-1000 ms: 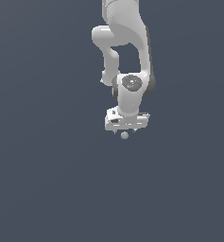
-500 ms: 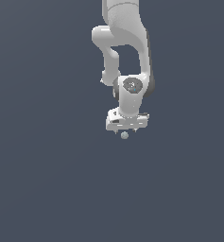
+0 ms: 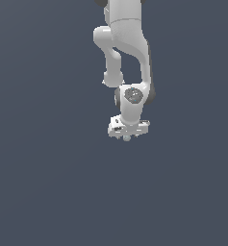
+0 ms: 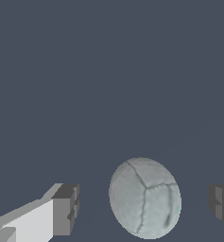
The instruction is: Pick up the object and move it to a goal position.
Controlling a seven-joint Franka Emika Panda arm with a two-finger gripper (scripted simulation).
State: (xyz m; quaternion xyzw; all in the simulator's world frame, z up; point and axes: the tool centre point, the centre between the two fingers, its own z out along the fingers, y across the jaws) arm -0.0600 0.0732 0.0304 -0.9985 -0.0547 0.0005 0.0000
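In the exterior view the gripper (image 3: 127, 135) hangs low over the bare grey surface, the object (image 3: 127, 138) just under it, far from any edge. In the wrist view the object (image 4: 145, 197) sits between spread fingertips (image 4: 66, 209), untouched. Grasping is in hand; next, the jaws must close squarely.

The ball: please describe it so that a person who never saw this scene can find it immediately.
Follow the white robot arm down to its gripper. The ball sits just beneath it, between the two dark fingertips with a gap on each side. It is small, round and pale grey-blue with thin dark seam lines, unlike the blocky fingertips and the plain dark floor.
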